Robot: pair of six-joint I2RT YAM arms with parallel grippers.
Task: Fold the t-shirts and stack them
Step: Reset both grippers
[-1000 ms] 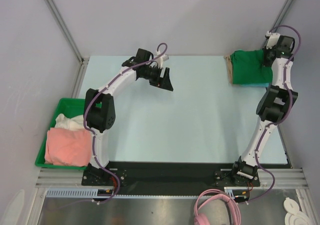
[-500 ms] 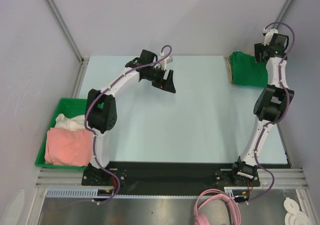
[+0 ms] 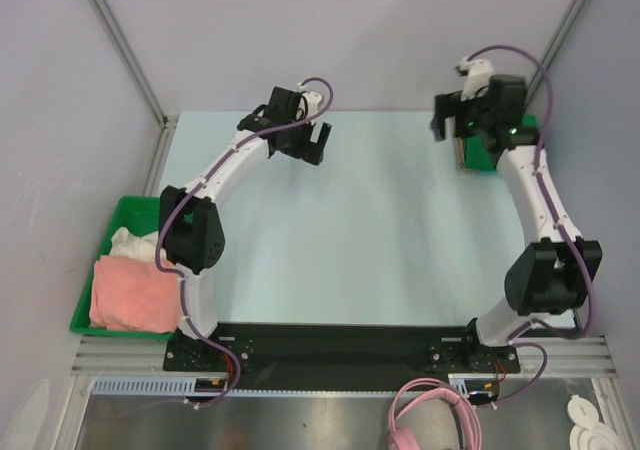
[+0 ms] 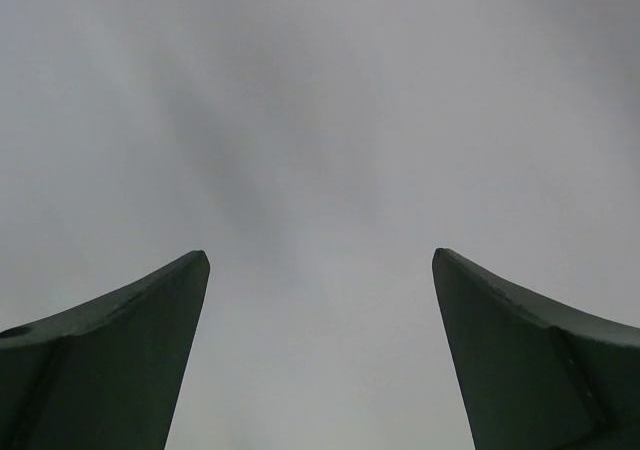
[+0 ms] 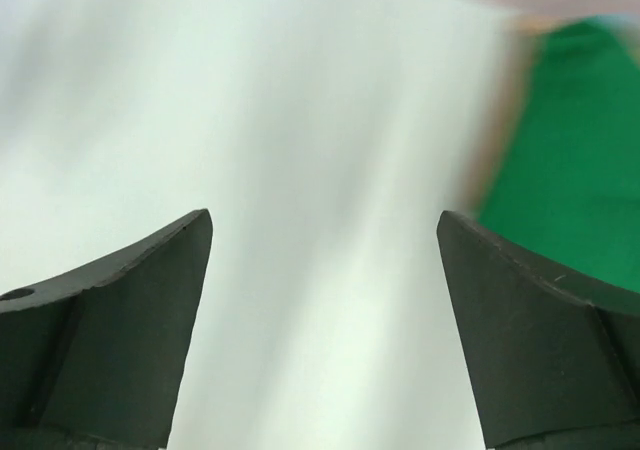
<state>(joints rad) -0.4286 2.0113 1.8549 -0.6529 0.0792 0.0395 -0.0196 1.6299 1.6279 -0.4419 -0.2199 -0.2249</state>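
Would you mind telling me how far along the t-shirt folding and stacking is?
Done: a folded green t-shirt lies far right on the table. In hand: nothing; left end effector and right end effector hang open, empty. Left: pink shirt and white shirt, lying in the bin.

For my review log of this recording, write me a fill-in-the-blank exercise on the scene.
The t-shirt near the right claw is ____.
The green bin holds a white garment and a ____ one.
The left claw and the right claw are both ____.
Missing: green; pink; open.
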